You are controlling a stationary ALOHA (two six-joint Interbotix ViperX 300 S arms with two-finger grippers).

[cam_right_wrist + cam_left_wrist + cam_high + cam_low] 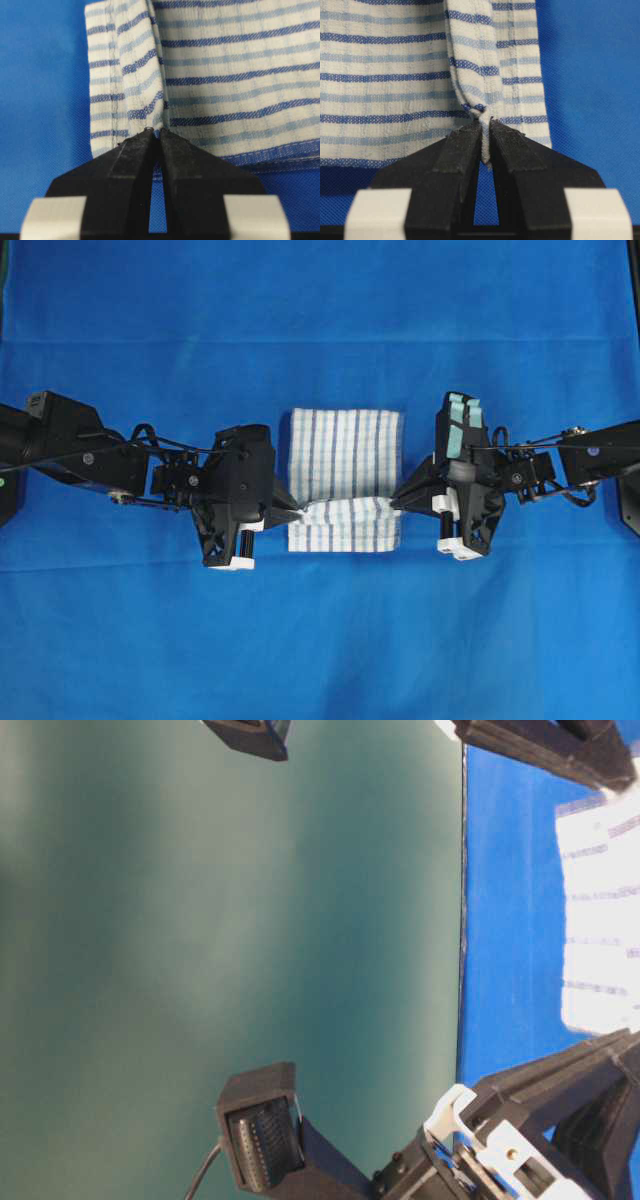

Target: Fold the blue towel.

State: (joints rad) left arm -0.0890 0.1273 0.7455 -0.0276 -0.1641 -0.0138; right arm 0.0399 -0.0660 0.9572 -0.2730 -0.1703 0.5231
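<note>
The blue towel [345, 455], white with light and dark blue stripes, lies in the middle of the table, its near part folded up into a raised ridge. My left gripper [298, 507] is shut on the ridge's left end, and the pinched cloth [485, 140] shows between its black pads. At the ridge's right end my right gripper [393, 504] is shut on the towel edge [156, 129]. A bright patch of the towel [600, 920] also shows in the table-level view.
A plain solid-blue cover [320, 640] spreads over the whole table. The left arm [90, 455] reaches in from the left edge and the right arm [560, 460] from the right edge. The table-level view is mostly a green wall [230, 920].
</note>
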